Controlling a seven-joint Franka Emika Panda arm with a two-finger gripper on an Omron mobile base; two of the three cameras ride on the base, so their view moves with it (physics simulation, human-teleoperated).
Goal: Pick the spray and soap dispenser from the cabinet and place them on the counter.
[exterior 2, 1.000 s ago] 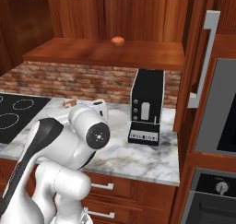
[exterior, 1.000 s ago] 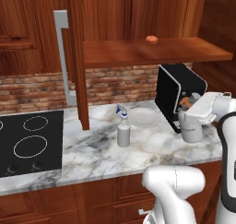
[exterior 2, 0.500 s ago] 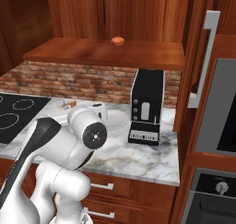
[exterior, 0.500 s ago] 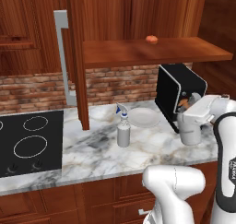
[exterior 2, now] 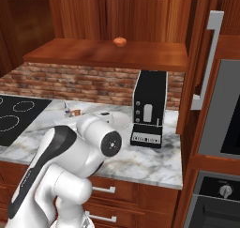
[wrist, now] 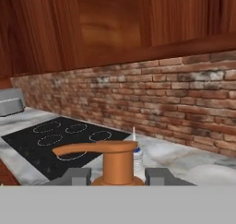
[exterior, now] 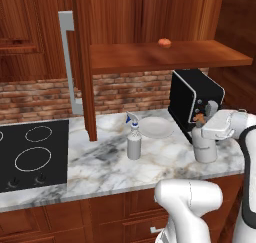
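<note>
The robot's hand (exterior: 214, 128) holds the soap dispenser (exterior: 204, 146) by its neck, fingers (wrist: 76, 176) on both sides of the orange pump. The bottle is held above the counter (exterior: 165, 162), in front of a black coffee machine (exterior: 194, 101). The spray (exterior: 133, 142) stands on the counter beside a white plate (exterior: 156, 127). An orange (exterior: 164, 42) sits on the cabinet (exterior: 150, 54) shelf.

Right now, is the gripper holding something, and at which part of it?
Yes. The gripper holds the soap dispenser at the neck, just under its orange pump top.
</note>
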